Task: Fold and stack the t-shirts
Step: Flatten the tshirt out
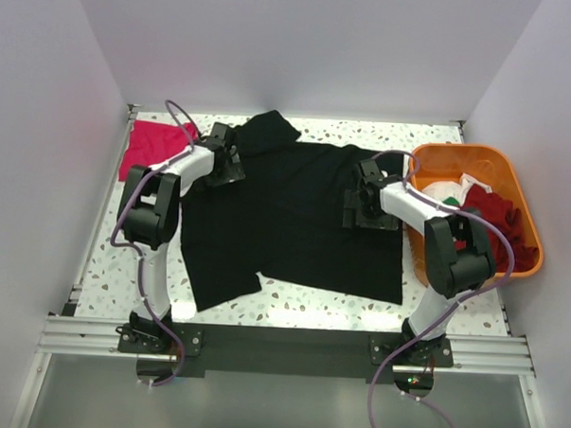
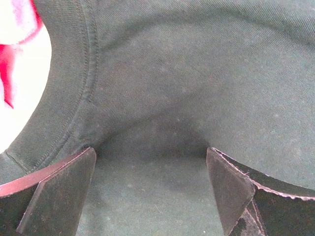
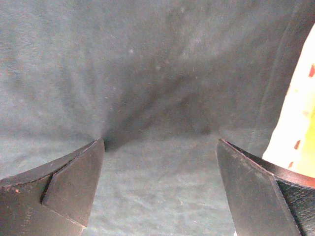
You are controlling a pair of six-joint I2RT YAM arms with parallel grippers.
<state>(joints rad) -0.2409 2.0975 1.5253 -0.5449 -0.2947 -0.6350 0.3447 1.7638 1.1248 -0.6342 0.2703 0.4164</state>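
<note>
Black t-shirt: cloth, matt, no sheen. Close up it shows a fine diagonal knit grain and pale lint specks. The hem band carries rows of stitching.
Pink-red t-shirt: cloth, matt, smooth-looking.
Dark red t-shirt: cloth, matt, crumpled.
Tub: orange plastic, smooth, slight gloss along the rim.
Table: hard pale surface with dark speckle, terrazzo-like, smooth.
Rail: bare silver metal, grooved.
Left gripper: inner faces dull matt black; edges rough and worn.
Right gripper: same matt black faces, faint reddish flecks, finely textured outer side.
Arm shells: white plastic, glossy; joints matt black.
</note>
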